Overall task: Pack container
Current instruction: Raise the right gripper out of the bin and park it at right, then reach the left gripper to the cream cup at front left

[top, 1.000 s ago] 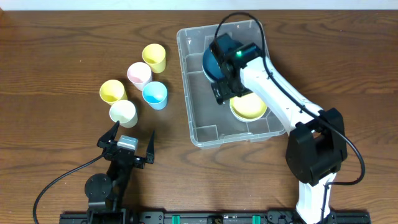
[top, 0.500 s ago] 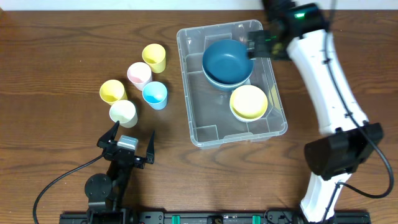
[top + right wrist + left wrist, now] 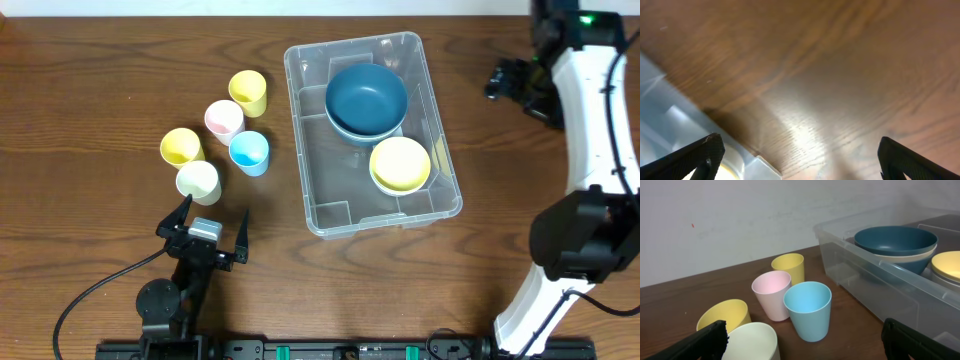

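The clear container stands in the middle of the table; it also shows in the left wrist view and at the lower left of the right wrist view. Inside it are a dark blue bowl stacked on a pale one, and a yellow bowl. Several cups stand left of it: yellow, pink, blue, yellow, cream. My left gripper is open and empty near the front edge. My right gripper is open and empty, right of the container.
The left wrist view shows the blue cup, pink cup, yellow cup and cream cup close ahead, with a white wall behind. Bare wood lies under the right gripper.
My right arm has risen out of the container and swung right, empty. The dark blue bowl now rests in the container's far end. The left arm has not moved.
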`<act>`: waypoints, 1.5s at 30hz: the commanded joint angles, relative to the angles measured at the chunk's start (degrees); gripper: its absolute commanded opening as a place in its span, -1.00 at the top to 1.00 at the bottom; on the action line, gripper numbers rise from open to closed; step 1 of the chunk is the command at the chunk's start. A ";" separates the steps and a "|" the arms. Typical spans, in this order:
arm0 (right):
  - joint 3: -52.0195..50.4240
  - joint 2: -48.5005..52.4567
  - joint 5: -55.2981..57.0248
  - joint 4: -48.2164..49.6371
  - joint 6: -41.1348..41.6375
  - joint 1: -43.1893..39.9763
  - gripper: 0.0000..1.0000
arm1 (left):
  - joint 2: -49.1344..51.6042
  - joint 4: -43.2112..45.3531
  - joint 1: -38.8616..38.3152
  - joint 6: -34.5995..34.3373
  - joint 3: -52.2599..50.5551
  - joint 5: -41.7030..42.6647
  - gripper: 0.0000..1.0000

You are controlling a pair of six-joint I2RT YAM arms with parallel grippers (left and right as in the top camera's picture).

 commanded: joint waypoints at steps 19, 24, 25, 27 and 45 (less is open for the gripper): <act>-11.19 -0.92 -3.10 1.55 5.90 -3.89 -0.98 | -0.35 -1.95 0.22 0.76 -1.09 0.33 -0.96; -11.19 -0.92 -3.10 1.55 5.90 -3.89 -0.98 | -0.33 -1.97 0.22 0.28 -1.09 0.52 -0.96; -11.19 -0.92 -3.10 1.55 5.90 -3.89 -0.99 | -0.33 -1.97 0.22 -1.53 -1.09 1.25 -0.96; -11.19 -0.92 -3.10 1.55 5.90 -3.89 -0.98 | -0.31 -1.79 0.22 -7.19 -1.05 2.34 -0.96; -11.19 -0.92 -3.10 1.55 5.90 -3.89 -0.98 | 19.06 -25.79 0.17 -13.94 37.40 9.49 -0.96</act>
